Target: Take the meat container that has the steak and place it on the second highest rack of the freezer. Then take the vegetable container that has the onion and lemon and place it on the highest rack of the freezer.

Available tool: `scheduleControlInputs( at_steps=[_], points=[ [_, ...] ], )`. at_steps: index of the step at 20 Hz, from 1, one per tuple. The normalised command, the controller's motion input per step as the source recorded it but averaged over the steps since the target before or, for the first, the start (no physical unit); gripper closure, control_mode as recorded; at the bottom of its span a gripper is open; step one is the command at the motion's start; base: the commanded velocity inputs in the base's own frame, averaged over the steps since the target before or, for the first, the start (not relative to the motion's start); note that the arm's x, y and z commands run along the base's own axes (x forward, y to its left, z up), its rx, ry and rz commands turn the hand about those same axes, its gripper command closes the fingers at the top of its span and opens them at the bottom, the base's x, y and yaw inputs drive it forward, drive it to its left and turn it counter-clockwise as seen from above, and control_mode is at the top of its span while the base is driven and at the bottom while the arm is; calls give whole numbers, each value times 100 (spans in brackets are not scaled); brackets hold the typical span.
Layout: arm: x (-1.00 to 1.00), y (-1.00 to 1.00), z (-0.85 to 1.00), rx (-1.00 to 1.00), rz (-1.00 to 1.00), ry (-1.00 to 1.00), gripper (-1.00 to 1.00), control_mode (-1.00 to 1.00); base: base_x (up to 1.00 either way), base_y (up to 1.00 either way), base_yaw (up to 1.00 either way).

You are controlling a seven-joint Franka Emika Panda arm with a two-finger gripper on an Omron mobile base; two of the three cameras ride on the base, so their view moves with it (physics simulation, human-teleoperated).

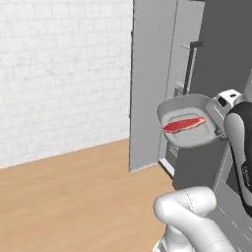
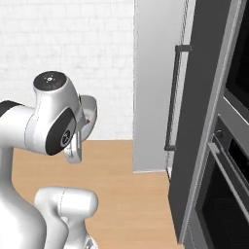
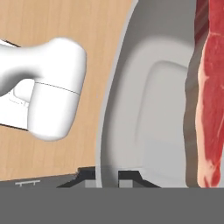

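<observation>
Gripper (image 3: pixel 107 177) clamped on the rim of the meat container (image 1: pixel 189 106), carried mid-air at centre right with the steak (image 1: pixel 183 124) inside, near the freezer (image 1: pixel 152 74); not yet on the second highest rack, vegetable container step apparently still ahead.

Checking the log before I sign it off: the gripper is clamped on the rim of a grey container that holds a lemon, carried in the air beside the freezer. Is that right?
One thing is off: the container holds a steak, a long flat red slab, not a lemon. The left base view shows it plainly. The rest stands: the gripper is clamped on the grey container's rim, and it is carried in the air beside the freezer.
</observation>
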Motion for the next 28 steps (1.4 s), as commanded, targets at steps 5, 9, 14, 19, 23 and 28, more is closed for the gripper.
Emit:
scheduleControlInputs(
  at_steps=[5, 9, 14, 19, 23, 28],
  points=[
    [0, 0, 0, 0, 0, 0, 100, 100, 100, 13, -34],
    [0, 0, 0, 0, 0, 0, 100, 100, 100, 17, -34],
    [0, 0, 0, 0, 0, 0, 100, 100, 100, 11, -36],
    [0, 0, 0, 0, 0, 0, 100, 100, 100, 9, -42],
    [0, 0, 0, 0, 0, 0, 100, 100, 100, 0, -50],
    [0, 0, 0, 0, 0, 0, 100, 100, 88, 0, -54]
  ],
)
